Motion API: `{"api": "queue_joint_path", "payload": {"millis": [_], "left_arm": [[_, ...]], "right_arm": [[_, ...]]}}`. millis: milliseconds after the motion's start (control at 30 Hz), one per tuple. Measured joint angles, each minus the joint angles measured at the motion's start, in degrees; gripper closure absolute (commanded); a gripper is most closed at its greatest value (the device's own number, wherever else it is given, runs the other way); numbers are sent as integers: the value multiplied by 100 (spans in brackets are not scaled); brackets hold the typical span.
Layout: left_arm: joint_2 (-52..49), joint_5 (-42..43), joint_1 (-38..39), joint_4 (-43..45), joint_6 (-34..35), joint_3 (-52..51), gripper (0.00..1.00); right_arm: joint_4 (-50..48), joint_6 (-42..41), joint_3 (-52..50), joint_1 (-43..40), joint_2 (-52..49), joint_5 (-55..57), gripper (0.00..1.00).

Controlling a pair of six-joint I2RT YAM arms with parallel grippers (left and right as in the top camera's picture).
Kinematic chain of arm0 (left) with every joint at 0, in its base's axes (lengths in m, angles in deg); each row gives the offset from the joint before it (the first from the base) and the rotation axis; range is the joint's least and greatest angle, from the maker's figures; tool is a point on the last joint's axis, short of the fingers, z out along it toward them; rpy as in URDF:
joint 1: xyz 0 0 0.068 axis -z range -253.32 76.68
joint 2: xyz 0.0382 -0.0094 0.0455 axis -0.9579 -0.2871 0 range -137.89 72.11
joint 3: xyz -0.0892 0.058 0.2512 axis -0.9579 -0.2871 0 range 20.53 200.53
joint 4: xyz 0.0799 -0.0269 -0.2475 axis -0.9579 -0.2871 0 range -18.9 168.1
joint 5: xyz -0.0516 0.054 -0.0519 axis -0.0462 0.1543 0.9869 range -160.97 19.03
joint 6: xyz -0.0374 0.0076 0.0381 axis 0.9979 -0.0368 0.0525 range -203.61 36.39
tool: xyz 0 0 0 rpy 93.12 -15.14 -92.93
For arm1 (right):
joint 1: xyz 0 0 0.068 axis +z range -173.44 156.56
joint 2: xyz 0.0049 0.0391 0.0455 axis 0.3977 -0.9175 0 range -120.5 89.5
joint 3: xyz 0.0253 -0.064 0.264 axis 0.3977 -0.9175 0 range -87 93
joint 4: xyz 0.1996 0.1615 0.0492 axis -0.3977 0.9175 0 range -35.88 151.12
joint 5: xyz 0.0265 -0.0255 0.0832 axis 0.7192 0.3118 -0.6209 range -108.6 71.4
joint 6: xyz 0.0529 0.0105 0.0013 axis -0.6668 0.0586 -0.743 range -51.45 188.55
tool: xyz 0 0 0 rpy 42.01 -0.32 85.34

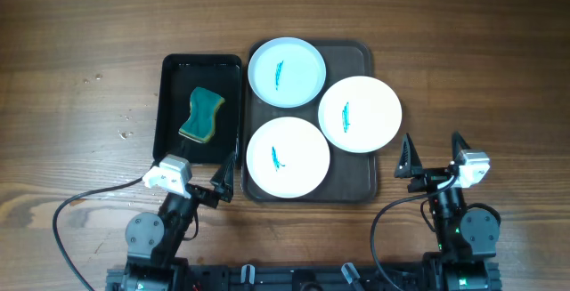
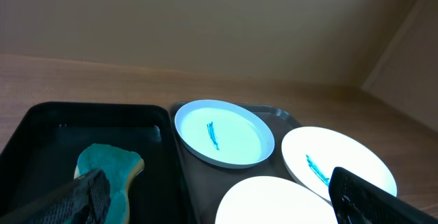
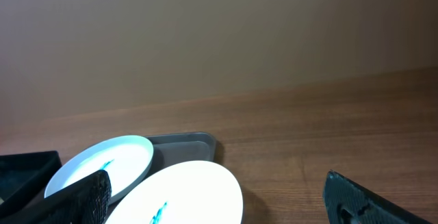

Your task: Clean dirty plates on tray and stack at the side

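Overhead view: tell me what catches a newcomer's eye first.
Three white plates, each smeared blue, crowd the brown tray at centre: far plate, right plate, near plate. Left of it, a green sponge lies in a black tray.

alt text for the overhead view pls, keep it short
A brown tray holds three blue-smeared white plates: a far plate, a near plate, and a right plate overhanging its edge. Left of it, a black tray holds a green sponge. The left gripper and right gripper sit open and empty below.
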Motion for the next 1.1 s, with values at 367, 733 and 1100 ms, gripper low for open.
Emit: {"api": "queue_joint_path", "payload": {"millis": [367, 733, 1100], "left_arm": [[0, 0, 0, 0, 2, 0, 0], [0, -20, 0, -2, 0, 0, 0], [-46, -20, 0, 608, 466, 146, 0]], "right_arm": [[0, 0, 0, 0, 0, 0, 0], [0, 0, 0, 0, 0, 0, 0], [-227, -79, 511, 0, -116, -1193, 0]]}}
